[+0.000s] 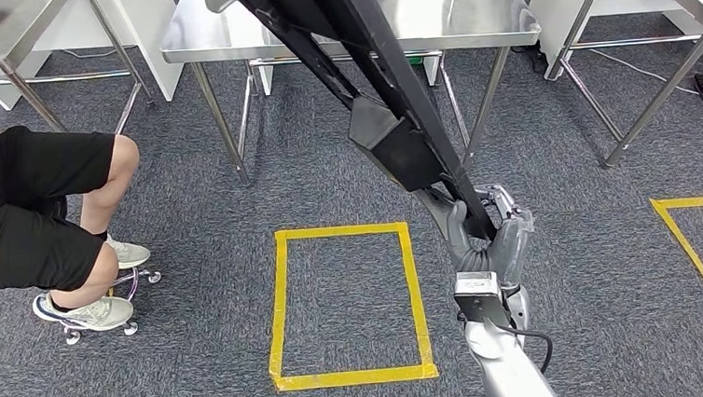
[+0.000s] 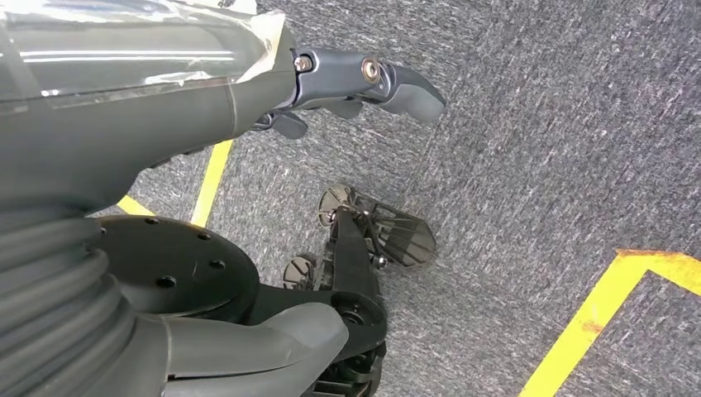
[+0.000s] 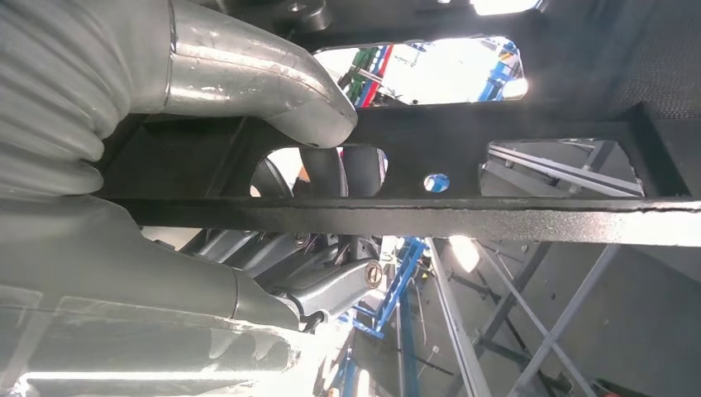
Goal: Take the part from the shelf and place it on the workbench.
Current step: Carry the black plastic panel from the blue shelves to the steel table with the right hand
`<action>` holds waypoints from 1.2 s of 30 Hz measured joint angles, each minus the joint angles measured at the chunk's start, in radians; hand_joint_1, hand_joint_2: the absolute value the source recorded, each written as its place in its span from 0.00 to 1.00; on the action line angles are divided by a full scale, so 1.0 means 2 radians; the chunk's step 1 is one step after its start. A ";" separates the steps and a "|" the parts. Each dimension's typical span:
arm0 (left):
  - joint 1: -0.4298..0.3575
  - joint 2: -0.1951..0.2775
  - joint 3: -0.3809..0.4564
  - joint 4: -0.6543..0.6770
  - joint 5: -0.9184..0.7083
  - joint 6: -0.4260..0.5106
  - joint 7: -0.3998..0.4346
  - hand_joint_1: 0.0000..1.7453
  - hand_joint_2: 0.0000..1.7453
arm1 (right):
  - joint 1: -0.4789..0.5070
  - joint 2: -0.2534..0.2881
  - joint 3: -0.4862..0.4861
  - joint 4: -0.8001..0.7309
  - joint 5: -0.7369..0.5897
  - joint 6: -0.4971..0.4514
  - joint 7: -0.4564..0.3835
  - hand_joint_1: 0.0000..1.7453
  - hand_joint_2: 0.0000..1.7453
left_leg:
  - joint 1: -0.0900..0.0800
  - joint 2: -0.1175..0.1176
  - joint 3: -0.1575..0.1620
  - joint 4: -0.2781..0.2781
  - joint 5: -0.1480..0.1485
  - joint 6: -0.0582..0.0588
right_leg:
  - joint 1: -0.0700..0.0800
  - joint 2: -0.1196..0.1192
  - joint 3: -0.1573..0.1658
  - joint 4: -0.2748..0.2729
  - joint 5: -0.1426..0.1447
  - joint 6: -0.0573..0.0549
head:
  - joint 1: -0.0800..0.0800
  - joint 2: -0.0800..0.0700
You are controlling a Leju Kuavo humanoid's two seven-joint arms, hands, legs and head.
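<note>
Part (image 1: pixel 388 112) — a long black metal frame — is gripped at its lower end by the right robot hand (image 1: pixel 486 236), above grey carpet, slanting up over the steel bench (image 1: pixel 466 13). Left robot hand (image 2: pixel 364 83) holds nothing — fingers apart over the carpet.

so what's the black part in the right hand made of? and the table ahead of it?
Black part: looks like metal bar or plate, matte black, maybe powder-coated; the right wrist view shows a speckled texture and cut-out holes. The right hand grips it. Table: probably stainless steel, a brushed top that reflects, with bare shiny legs.
</note>
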 joint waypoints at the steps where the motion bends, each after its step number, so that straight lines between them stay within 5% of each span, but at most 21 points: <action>1: 0.000 0.000 0.000 0.000 0.000 0.001 0.000 0.00 1.00 | 0.000 0.000 0.000 0.000 0.000 0.000 0.000 1.00 1.00 | 0.000 0.000 0.000 0.000 0.000 0.000 | 0.000 0.000 0.000 0.000 0.000 0.000 | 0.000 0.000; 11: 0.000 -0.001 0.001 -0.001 0.003 0.008 0.000 0.00 1.00 | 0.000 0.000 0.001 0.008 0.003 0.000 0.000 1.00 1.00 | -0.003 0.000 -0.001 0.001 -0.001 0.001 | -0.002 0.000 0.000 -0.001 0.001 0.001 | 0.000 0.000; 18: 0.001 -0.002 0.001 -0.002 0.003 0.008 0.000 0.00 1.00 | -0.002 0.003 0.002 0.009 0.003 0.000 0.000 1.00 1.00 | -0.004 -0.001 0.002 -0.004 0.000 0.012 | -0.006 0.000 -0.001 0.001 -0.002 0.010 | 0.000 0.000; 20: 0.000 -0.002 0.001 -0.002 0.003 0.008 0.000 0.00 1.00 | -0.004 0.003 0.003 0.009 0.003 0.000 -0.001 1.00 1.00 | 0.000 -0.001 0.007 -0.011 0.003 0.017 | -0.005 0.004 -0.015 0.031 -0.017 0.009 | 0.000 0.000; 22: 0.000 -0.003 0.001 -0.002 0.003 0.008 0.000 0.00 1.00 | -0.004 0.002 0.003 0.010 0.003 0.000 -0.001 1.00 1.00 | 0.002 -0.002 0.008 -0.012 0.003 0.018 | -0.006 0.008 -0.049 0.100 -0.044 0.006 | 0.001 0.000; 24: 0.001 -0.004 0.001 -0.002 0.001 0.007 -0.001 0.00 1.00 | -0.002 0.001 0.003 0.011 0.003 0.000 0.000 1.00 1.00 | 0.002 -0.004 0.008 -0.011 0.003 0.018 | -0.006 0.010 -0.076 0.146 -0.054 0.009 | 0.001 0.000; 25: 0.001 -0.004 0.001 -0.002 0.000 0.007 -0.002 0.00 1.00 | -0.001 0.000 0.003 0.011 0.003 0.000 0.001 1.00 1.00 | 0.003 -0.006 0.009 -0.011 0.002 0.017 | -0.007 0.010 -0.075 0.140 -0.047 0.013 | 0.001 0.000; 28: 0.001 -0.004 0.001 -0.002 -0.006 0.007 -0.003 0.00 1.00 | 0.001 -0.004 0.003 0.008 0.006 0.000 0.005 1.00 1.00 | 0.005 -0.010 0.011 -0.007 -0.003 0.008 | -0.012 0.011 -0.029 0.040 -0.005 0.025 | 0.001 0.000; 30: 0.000 -0.005 0.000 -0.002 -0.009 0.008 -0.003 0.00 1.00 | 0.005 -0.005 0.002 0.004 0.010 0.000 0.007 1.00 1.00 | 0.004 -0.011 0.011 -0.004 -0.006 0.001 | -0.011 0.012 -0.012 0.006 0.005 0.019 | 0.001 0.000; 33: 0.000 -0.005 0.000 -0.002 -0.011 0.012 -0.003 0.00 1.00 | 0.013 -0.007 -0.001 -0.004 0.016 0.000 0.010 1.00 1.00 | 0.006 -0.010 0.011 -0.004 -0.009 -0.007 | -0.009 0.013 -0.010 0.006 0.005 0.004 | 0.001 0.000; 36: -0.002 -0.006 0.000 -0.002 -0.012 0.013 -0.003 0.00 1.00 | 0.017 -0.007 -0.003 -0.013 0.020 0.000 0.010 1.00 1.00 | 0.008 -0.004 -0.018 0.052 -0.036 -0.014 | -0.011 0.012 -0.005 0.005 0.003 -0.006 | 0.000 0.000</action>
